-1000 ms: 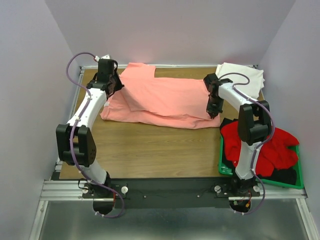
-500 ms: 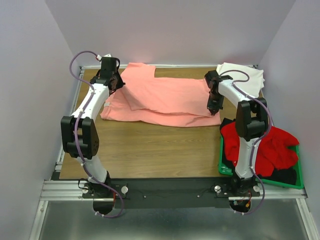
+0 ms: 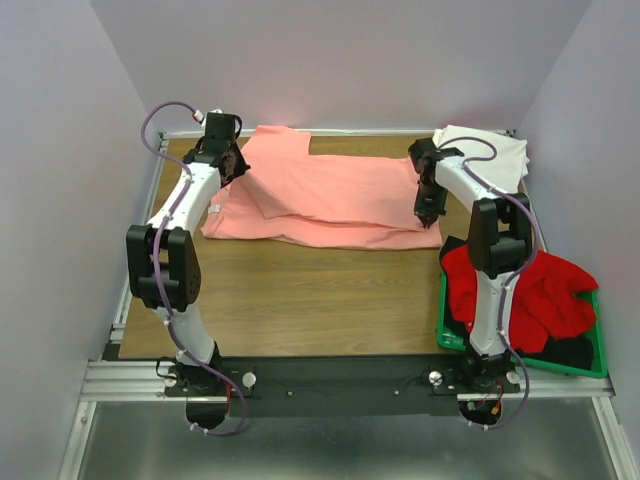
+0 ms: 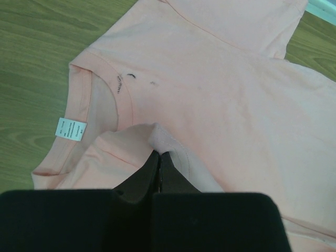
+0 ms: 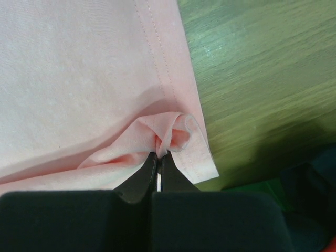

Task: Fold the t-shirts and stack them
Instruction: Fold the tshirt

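Observation:
The salmon-pink t-shirt (image 3: 330, 195) lies across the far half of the wooden table, partly folded lengthwise. My left gripper (image 3: 232, 172) is shut on a pinch of its cloth near the collar (image 4: 79, 100) at the shirt's left end; the pinch shows in the left wrist view (image 4: 158, 137). My right gripper (image 3: 428, 212) is shut on a bunched fold at the shirt's hem corner (image 5: 173, 134) at the right end. A white t-shirt (image 3: 490, 155) lies folded at the back right. A bright red t-shirt (image 3: 540, 295) and a dark one (image 3: 572, 350) lie in the crate.
A green plastic crate (image 3: 448, 335) stands at the right front of the table (image 3: 300, 300), close beside my right arm. The table's metal rail runs along the near edge, with walls on three sides.
Both grippers have moved toward the back of the table, pulling the pink shirt's near edge with them. The shirt's front fold now lies straighter and farther back.

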`<state>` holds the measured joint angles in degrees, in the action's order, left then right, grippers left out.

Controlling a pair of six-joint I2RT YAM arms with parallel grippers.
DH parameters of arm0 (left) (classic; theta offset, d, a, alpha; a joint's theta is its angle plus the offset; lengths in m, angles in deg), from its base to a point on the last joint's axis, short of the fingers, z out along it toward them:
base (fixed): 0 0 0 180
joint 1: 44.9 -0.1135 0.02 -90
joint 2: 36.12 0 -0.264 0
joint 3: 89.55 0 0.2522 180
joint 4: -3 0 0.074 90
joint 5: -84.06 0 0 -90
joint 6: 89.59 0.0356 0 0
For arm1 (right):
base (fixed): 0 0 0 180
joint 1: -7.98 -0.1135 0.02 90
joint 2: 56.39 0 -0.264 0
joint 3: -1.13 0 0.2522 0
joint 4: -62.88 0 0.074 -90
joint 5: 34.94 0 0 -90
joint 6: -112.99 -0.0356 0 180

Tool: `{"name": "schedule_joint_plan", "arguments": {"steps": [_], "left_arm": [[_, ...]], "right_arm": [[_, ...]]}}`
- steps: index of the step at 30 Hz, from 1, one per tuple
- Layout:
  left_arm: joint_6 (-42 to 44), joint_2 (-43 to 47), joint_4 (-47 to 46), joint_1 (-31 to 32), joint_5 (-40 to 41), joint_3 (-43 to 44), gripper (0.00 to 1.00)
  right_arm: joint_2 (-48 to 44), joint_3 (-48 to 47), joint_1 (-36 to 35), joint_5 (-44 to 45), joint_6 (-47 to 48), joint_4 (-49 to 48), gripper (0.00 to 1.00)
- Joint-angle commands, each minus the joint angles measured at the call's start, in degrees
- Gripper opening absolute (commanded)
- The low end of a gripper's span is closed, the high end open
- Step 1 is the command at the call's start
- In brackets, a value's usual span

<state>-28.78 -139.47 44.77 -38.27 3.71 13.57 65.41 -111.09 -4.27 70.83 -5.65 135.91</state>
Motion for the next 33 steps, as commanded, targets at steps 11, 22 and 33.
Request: {"name": "schedule_joint_plan", "arguments": {"steps": [11,22,33], "left_arm": [[4.1,-13.5,2.5,-0.6,-0.5,16.4,0.13],[3.3,-10.7,0.5,-0.8,-4.1,14.2,0.82],[0.2,1.1,-13.2,-0.8,-16.1,-17.8,0.82]], "right_arm": [[3.5,-8.2,0.7,1.1,1.7,2.5,0.33],[-3.8,-8.2,0.6,-4.2,6.1,0.6,0.79],[-9.0,8.4,-0.5,-19.8,5.3,-12.8,0.80]]}}
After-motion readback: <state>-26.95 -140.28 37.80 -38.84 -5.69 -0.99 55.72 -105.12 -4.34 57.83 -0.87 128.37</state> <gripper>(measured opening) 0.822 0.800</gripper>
